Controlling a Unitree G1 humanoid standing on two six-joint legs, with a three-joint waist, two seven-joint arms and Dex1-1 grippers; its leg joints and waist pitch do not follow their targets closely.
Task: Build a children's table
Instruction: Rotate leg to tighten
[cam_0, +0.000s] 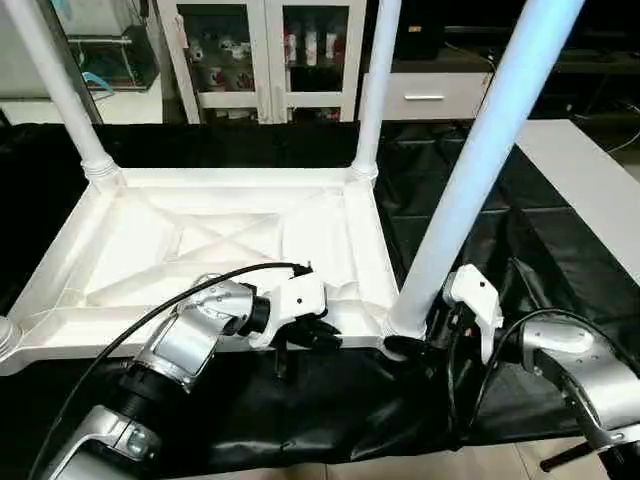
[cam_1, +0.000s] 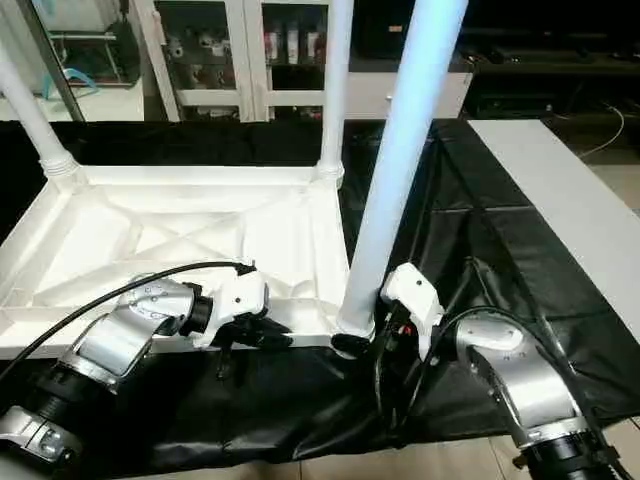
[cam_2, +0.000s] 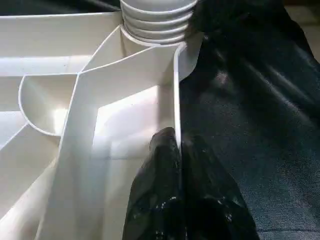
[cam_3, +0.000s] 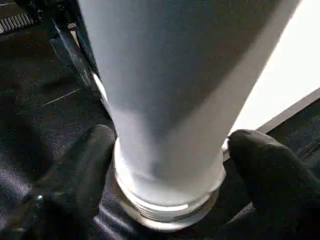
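Left hand (cam_2: 177, 150) pinched together on the tabletop's (cam_0: 200, 240) near rim; right hand (cam_3: 170, 165) spread apart, straddling the corner leg (cam_0: 470, 170) base.

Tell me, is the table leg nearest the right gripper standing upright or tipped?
Upright: the table leg rises steeply from the corner socket of the upturned table top.

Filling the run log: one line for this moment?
left claw: shut on white plastic tabletop rim | right claw: open around near-right white leg

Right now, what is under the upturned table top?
The table top lies ribs-up on a black sheet that spreads past its near and right edges. Whatever lies beneath the sheet is covered.
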